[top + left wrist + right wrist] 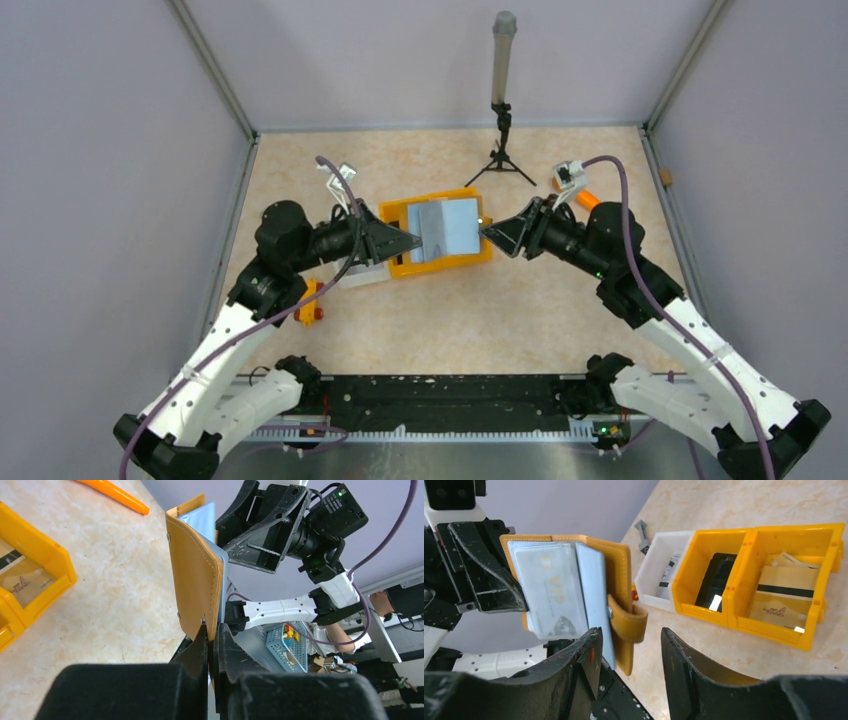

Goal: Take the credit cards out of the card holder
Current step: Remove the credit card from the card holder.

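We count credit cards (786, 587) in the orange bin (769, 530), one VIP card (551, 587) unextracted. Left gripper (212, 630) clamps the card holder (616, 575); right gripper (629, 642) open, empty.

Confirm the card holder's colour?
The card holder is mustard-tan with pale stitching along its edges; it shows best in the left wrist view.
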`<act>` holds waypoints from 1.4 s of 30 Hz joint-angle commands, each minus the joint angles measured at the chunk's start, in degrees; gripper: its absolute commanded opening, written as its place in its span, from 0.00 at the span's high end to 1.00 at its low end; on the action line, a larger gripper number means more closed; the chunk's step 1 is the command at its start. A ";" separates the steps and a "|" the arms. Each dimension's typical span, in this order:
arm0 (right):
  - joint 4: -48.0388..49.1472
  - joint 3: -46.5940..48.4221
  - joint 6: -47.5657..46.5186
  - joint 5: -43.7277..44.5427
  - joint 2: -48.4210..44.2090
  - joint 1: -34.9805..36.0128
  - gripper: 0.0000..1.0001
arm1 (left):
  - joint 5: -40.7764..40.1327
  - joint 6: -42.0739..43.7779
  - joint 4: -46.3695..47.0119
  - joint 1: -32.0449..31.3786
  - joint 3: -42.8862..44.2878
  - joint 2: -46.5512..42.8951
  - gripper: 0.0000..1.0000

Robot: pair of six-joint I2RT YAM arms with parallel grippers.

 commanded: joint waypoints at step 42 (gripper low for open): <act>12.33 -3.76 1.33 -6.94 6.08 0.93 0.98 | -4.95 4.23 1.71 -4.90 -0.30 4.20 1.00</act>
